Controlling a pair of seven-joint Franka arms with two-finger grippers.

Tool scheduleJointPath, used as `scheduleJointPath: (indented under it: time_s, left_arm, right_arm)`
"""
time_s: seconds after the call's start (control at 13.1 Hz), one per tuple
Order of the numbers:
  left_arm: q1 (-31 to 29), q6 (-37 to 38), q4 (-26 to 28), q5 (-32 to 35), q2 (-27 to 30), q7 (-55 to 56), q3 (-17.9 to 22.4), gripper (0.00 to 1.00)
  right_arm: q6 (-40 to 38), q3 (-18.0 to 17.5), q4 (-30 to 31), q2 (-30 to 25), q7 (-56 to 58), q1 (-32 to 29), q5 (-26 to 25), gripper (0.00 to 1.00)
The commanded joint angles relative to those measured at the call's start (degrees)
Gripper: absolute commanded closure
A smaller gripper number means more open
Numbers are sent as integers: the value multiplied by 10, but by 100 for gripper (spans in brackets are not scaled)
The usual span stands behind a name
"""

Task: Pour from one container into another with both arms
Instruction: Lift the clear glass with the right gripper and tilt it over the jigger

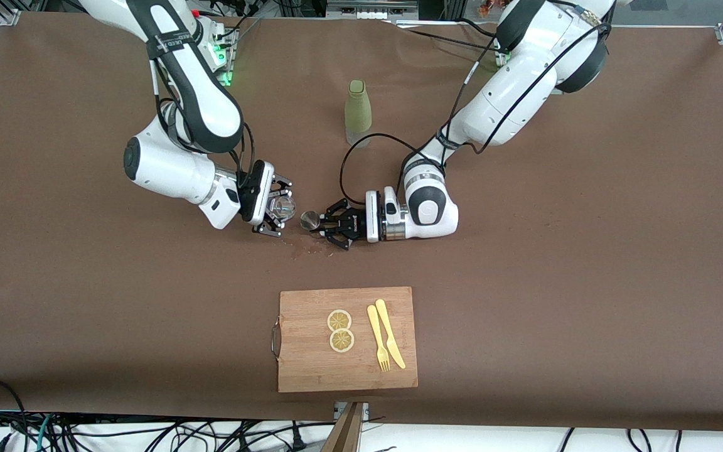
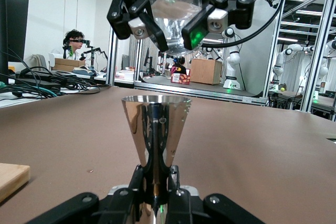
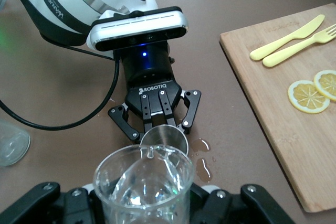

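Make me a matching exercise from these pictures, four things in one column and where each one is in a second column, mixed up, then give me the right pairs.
Things
1. glass cup
2. jigger
3. green bottle
4. lemon slices

Places
A. on the cutting board, beside the fork and knife
B. held tilted in the right gripper, above the jigger's rim
C. standing on the table, farther from the front camera than both grippers
D. held upright in the left gripper, mouth up

Pairs: 1-B, 2-D, 3-C, 4-A
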State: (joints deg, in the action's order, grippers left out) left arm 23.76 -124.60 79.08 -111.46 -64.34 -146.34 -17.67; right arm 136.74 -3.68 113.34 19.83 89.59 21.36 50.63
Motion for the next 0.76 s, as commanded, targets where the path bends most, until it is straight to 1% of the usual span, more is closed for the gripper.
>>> scheduleJointPath:
  time_s: [0.0,0.08,0.3,0.46,0.69]
  left_arm:
    - [10,-16,-20,-25,-10,-33,1,100]
    - [10,-16,-20,-25,-10,-33,1,100]
    - [10,-16,-20,-25,-10,-33,2,100]
    - [10,-16,-20,-25,-10,-33,2,100]
    - [10,-16,-20,-25,-10,-34,2,100]
  right_arm:
    - [7,3,15,-18,-52,10,-46,74]
    - [7,3,14,-18,-70,12,-62,74]
    - [8,2,9,-17,-110,20,-82,74]
    - [8,1,4,-16,-149,25,-118,74]
    - [9,-1,0,-15,-174,32,-130,74]
